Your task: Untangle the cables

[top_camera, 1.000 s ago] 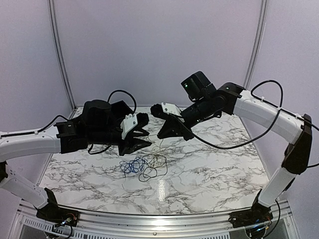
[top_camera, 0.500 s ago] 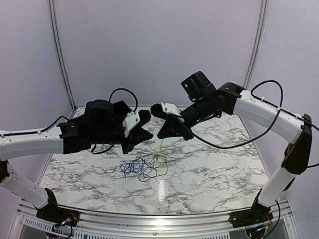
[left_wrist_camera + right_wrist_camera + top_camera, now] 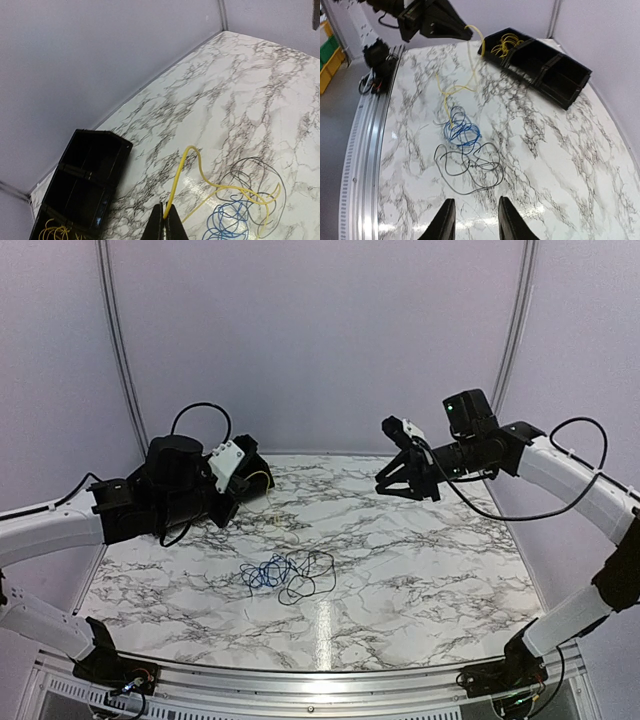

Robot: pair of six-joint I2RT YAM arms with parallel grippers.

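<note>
My left gripper point(image 3: 164, 214) is shut on one end of a yellow cable point(image 3: 183, 165). That cable arcs up from the jaws and hangs clear of the pile on the marble table. In the top view the left gripper point(image 3: 243, 488) hangs over the far left of the table with the yellow cable point(image 3: 264, 478) at its tip. A blue coil point(image 3: 265, 573) and black loops point(image 3: 316, 575) lie tangled mid-table. My right gripper point(image 3: 386, 480) is raised at the far right, well clear of the pile. Its jaws point(image 3: 475, 221) stand open and empty.
A black compartment bin point(image 3: 85, 175) sits at the far left edge by the wall, with yellow cables point(image 3: 56, 233) coiled in one end compartment. The right wrist view shows the same bin point(image 3: 542, 67). A metal rail point(image 3: 365, 140) runs along the near edge.
The left gripper shut on the yellow cable and pulled it back to the left and away. The right gripper let go, opened and drew back to the right.
</note>
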